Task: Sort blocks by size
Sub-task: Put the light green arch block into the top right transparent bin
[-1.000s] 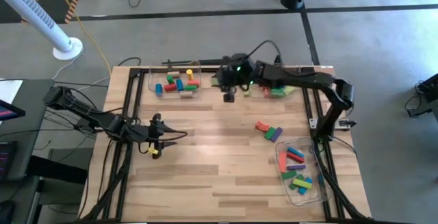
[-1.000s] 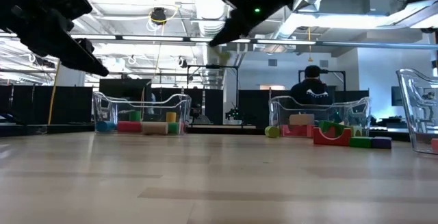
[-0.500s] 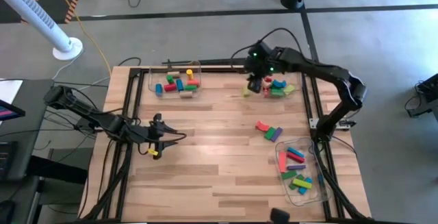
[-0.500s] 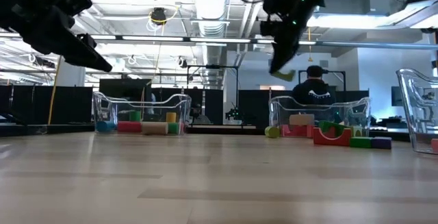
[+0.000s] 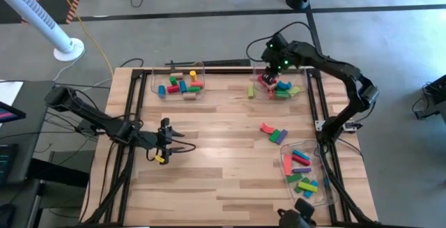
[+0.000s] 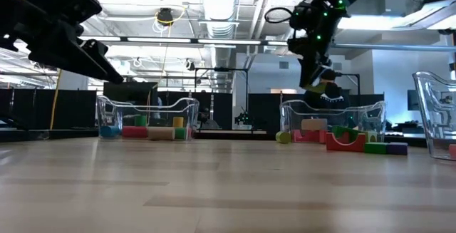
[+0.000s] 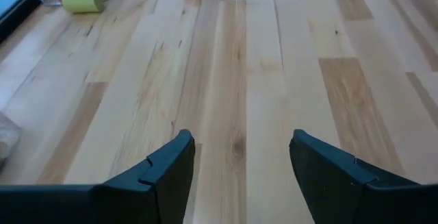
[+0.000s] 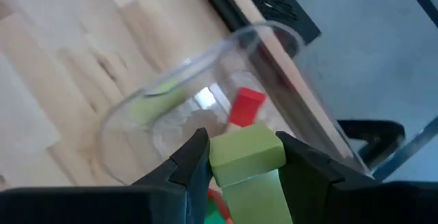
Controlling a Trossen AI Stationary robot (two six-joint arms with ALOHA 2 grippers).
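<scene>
overhead, the right gripper (image 5: 268, 77) hangs above the clear tray (image 5: 259, 68) at the worktop's far edge, toward the far right corner, its fingers (image 8: 194, 157) clamped on a light green block (image 8: 248, 154); the wrist view shows a red block (image 8: 246, 106) in that tray beyond the held piece. just outside this tray's wall a light green cylinder (image 5: 251, 91) lies on bare wood. a second tray (image 5: 199, 69) sits along the far edge nearer the left corner, holding mixed blocks (image 5: 179, 86) in red, blue, green and yellow. a third tray (image 5: 285, 160) rests by the near right corner against the right edge, filled with longer blocks (image 5: 301, 170). between the two right-hand trays, an orange-red piece (image 5: 267, 127) with green and purple pieces (image 5: 279, 136) beside it lies loose, right of the middle, well in from the right edge. the left gripper (image 5: 178, 144) waits over the left half of the worktop, fingers apart and empty, with wide bare wood (image 7: 233, 87) ahead of it; the middle and near-left stretch of the top carry nothing.
</scene>
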